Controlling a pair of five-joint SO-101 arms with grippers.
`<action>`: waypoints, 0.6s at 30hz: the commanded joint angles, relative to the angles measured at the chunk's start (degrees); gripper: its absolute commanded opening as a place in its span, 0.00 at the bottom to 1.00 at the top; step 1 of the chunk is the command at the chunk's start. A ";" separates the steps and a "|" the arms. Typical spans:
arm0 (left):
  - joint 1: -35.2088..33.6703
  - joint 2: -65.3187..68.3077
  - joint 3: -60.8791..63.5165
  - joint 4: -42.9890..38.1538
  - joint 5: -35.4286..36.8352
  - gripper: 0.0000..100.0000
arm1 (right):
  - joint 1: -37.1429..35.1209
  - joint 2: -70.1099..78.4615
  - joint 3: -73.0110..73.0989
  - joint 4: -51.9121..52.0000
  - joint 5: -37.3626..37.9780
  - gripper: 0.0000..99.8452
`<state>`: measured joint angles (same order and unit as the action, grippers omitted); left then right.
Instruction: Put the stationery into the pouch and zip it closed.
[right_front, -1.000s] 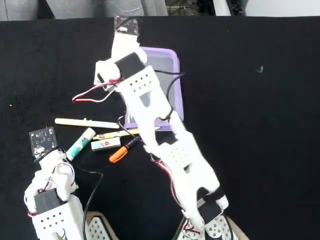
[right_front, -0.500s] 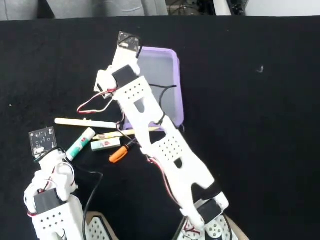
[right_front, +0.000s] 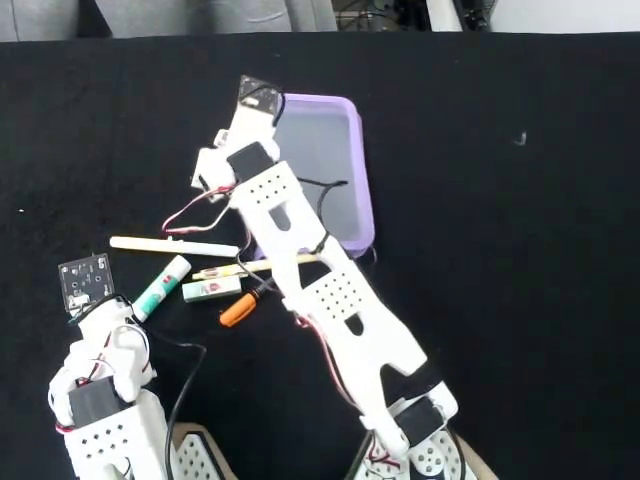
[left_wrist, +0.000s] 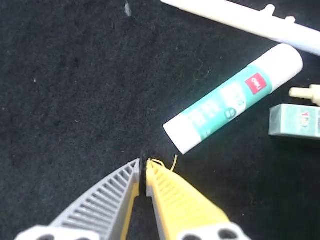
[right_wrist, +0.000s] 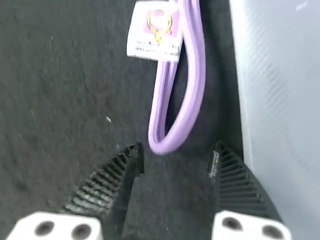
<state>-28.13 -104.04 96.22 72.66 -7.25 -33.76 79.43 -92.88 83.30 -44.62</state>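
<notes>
Right wrist view has the right gripper (right_wrist: 175, 154) open astride the purple loop (right_wrist: 176, 107) of the pouch (right_wrist: 272, 75), probably to tug it; the left gripper (left_wrist: 143, 167) sits closed, empty.

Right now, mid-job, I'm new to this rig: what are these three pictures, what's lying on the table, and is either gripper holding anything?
The left arm and right arm are small white robots on a black table. The high view looks down on both, and the other two pictures come from a camera on each wrist. The left gripper is shut and empty, near a glue stick and an eraser. An orange marker, a pencil and a long pale stick lie nearby. The right gripper is open beside the purple pouch, with the end of the strap loop at its fingertips, and holds nothing.
</notes>
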 joint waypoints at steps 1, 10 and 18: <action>-0.22 -0.35 1.19 0.35 0.26 0.03 | 2.81 -0.75 -2.68 -2.64 0.00 0.22; -0.22 -0.35 1.19 0.35 0.26 0.03 | 3.52 -0.66 -2.68 -2.81 0.53 0.12; -0.22 -0.35 1.19 0.35 0.26 0.03 | 2.29 -1.10 -2.86 -2.81 6.07 0.01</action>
<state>-28.13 -104.04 96.22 72.66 -7.25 -31.38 79.43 -92.97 81.54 -40.48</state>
